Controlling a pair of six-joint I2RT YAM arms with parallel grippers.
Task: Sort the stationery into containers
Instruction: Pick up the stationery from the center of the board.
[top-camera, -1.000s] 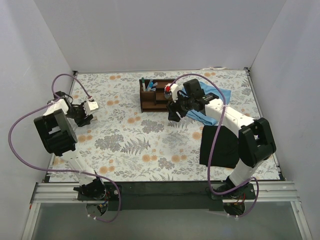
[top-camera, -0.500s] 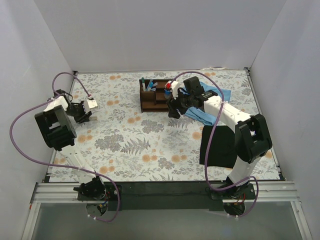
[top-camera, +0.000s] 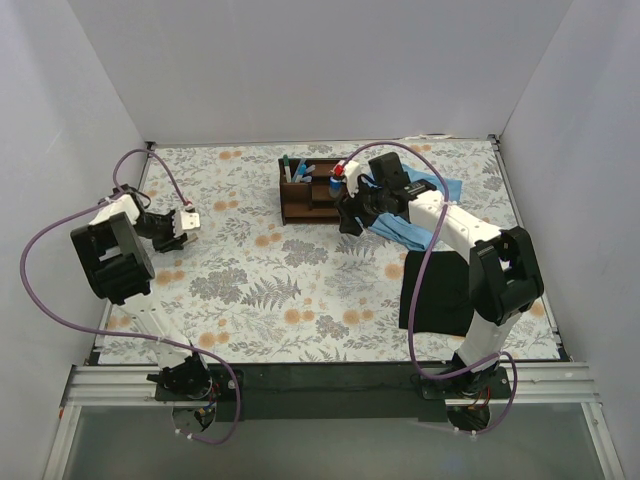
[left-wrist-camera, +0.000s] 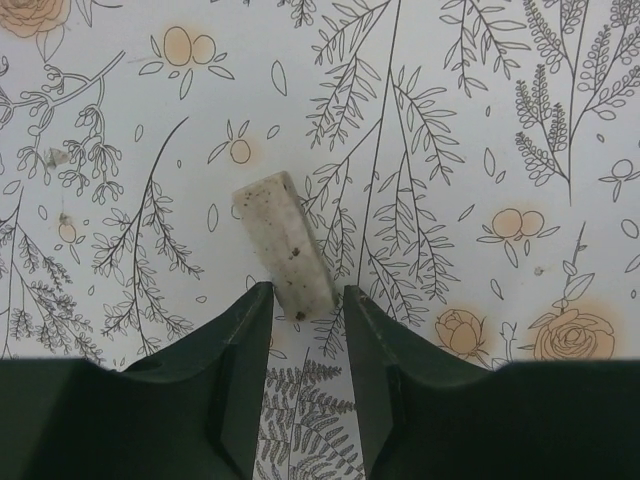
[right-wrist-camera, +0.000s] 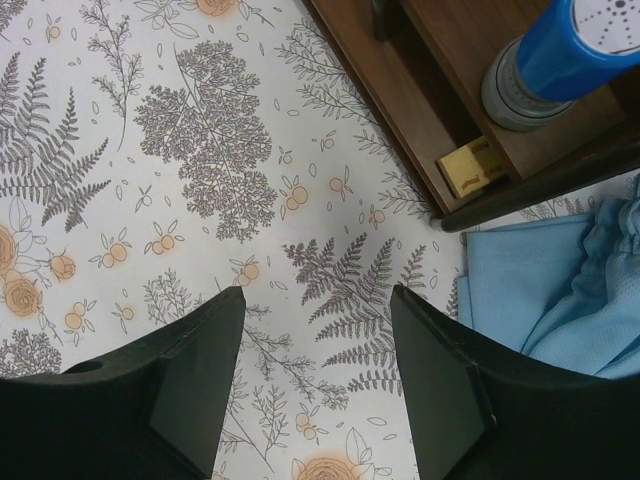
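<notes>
A pale speckled eraser-like block (left-wrist-camera: 282, 245) lies on the floral table cover. Its near end sits between the tips of my left gripper (left-wrist-camera: 308, 300), whose jaws are narrowly open around it; the left gripper also shows at the far left in the top view (top-camera: 185, 222). The dark brown organizer (top-camera: 310, 192) stands at the back centre with pens (top-camera: 296, 170) in its tall slots. My right gripper (right-wrist-camera: 315, 300) is wide open and empty just in front of the organizer (right-wrist-camera: 400, 100). A blue-and-white cylinder (right-wrist-camera: 560, 55) stands on a shelf, and a tiny tan block (right-wrist-camera: 470, 168) lies in a lower compartment.
A light blue cloth (top-camera: 425, 225) lies right of the organizer, partly under my right arm, and shows in the right wrist view (right-wrist-camera: 570, 290). A black cloth (top-camera: 435, 290) lies at the near right. White walls enclose the table on three sides.
My left gripper has lowered a little and closed partway. My right gripper has edged slightly toward the organizer and stays open.
</notes>
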